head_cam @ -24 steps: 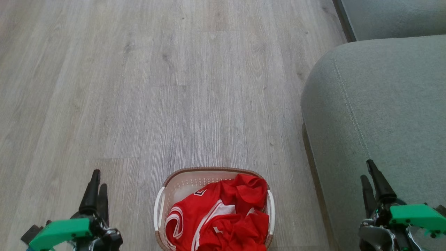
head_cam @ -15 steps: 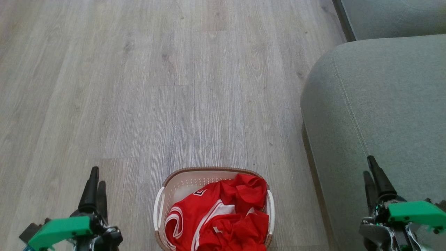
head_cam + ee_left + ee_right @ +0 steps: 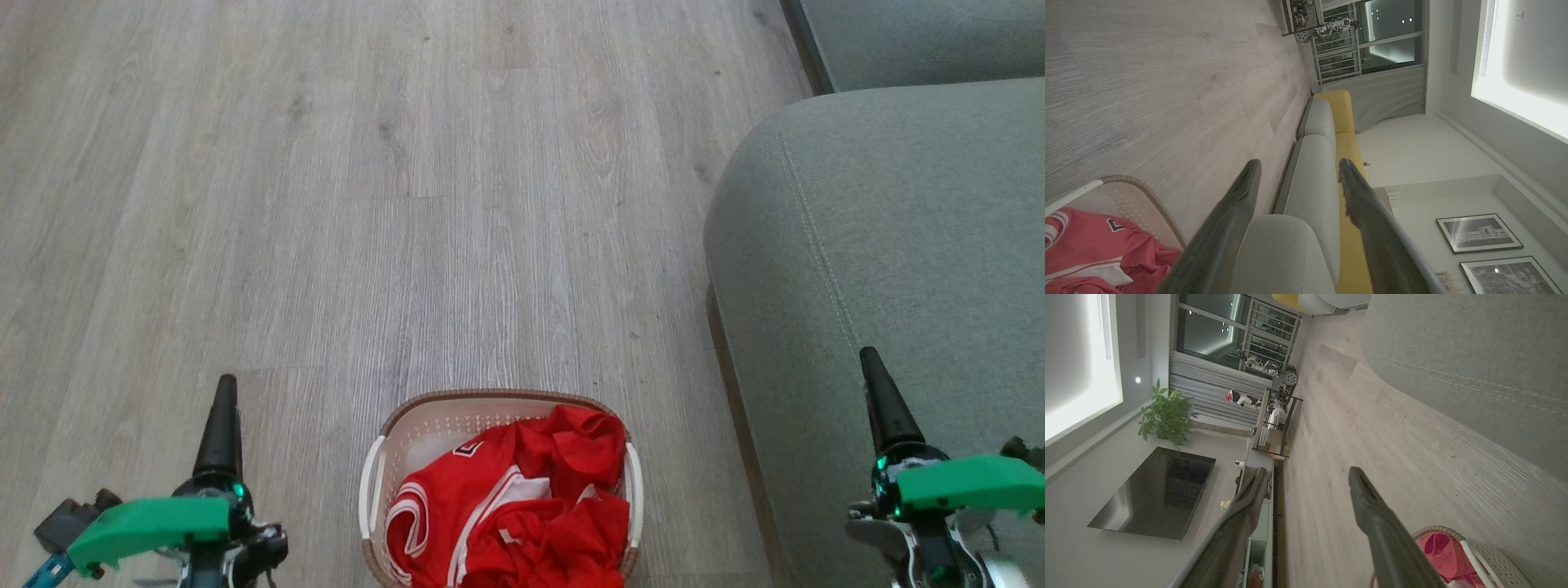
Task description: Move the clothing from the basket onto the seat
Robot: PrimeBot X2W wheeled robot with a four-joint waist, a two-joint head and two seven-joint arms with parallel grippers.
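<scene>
Head view | clothing (image 3: 522, 506) in basket (image 3: 457, 406) — seat (image 3: 898, 229) beside | floor (image 3: 326, 204) around

Red clothing (image 3: 522, 506) fills the laundry basket (image 3: 490, 398) on the wooden floor (image 3: 408, 204). The left tool (image 3: 224, 408) hovers beside it, the right tool (image 3: 878, 392) over the grey-green seat (image 3: 898, 245).

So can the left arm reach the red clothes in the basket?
Probably yes. The left gripper is open beside the basket, the clothes lie on top with no lid, and only bare floor lies between.
</scene>
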